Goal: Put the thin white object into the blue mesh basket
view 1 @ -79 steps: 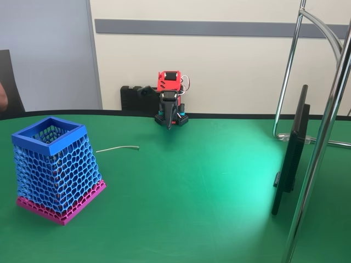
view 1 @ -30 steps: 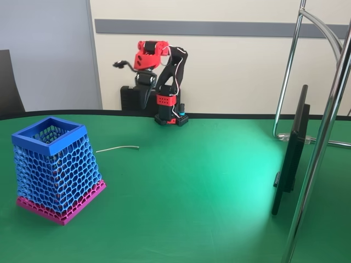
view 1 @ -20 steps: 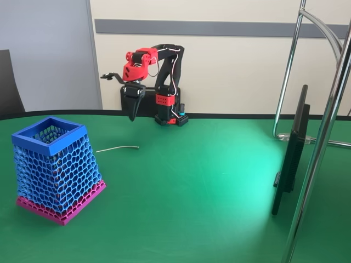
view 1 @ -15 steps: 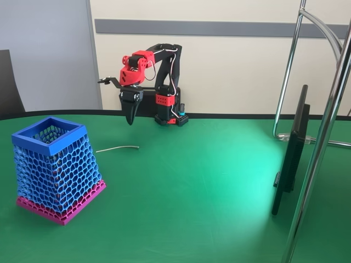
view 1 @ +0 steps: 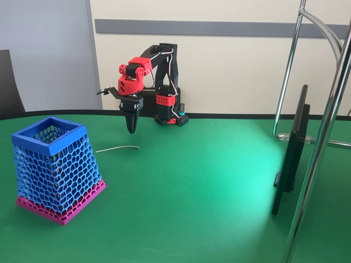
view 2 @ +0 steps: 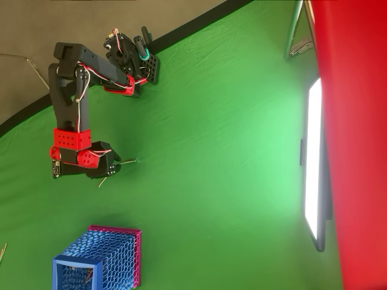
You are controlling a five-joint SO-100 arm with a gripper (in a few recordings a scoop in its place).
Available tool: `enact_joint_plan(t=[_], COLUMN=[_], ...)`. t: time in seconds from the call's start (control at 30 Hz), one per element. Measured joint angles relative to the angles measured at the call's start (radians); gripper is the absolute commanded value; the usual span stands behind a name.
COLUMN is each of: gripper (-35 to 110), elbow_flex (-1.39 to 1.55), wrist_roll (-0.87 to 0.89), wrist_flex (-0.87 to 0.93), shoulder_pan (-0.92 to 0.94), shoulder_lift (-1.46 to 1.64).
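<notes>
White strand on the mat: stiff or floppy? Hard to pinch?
The strand lies flat on the table in a gentle curve, so probably semi-stiff. It looks very thin, likely light, and may slip between the fingers. The gripper hangs above its right end, fixed view.

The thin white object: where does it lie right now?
In the fixed view, the thin white curved strand lies flat on the green table, right of the blue honeycomb-mesh basket, below the gripper.

In the fixed view, the strand lies on the table, right of the basket.
</notes>
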Motion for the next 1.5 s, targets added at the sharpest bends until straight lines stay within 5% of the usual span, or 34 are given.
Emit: enact_joint_plan(t=[1.5], gripper=[13], elbow_flex=[-0.097], wrist_roll=[-0.11], wrist_flex=[-0.046], shoulder_pan=[-0.011], shoulder_lift=[-0.267])
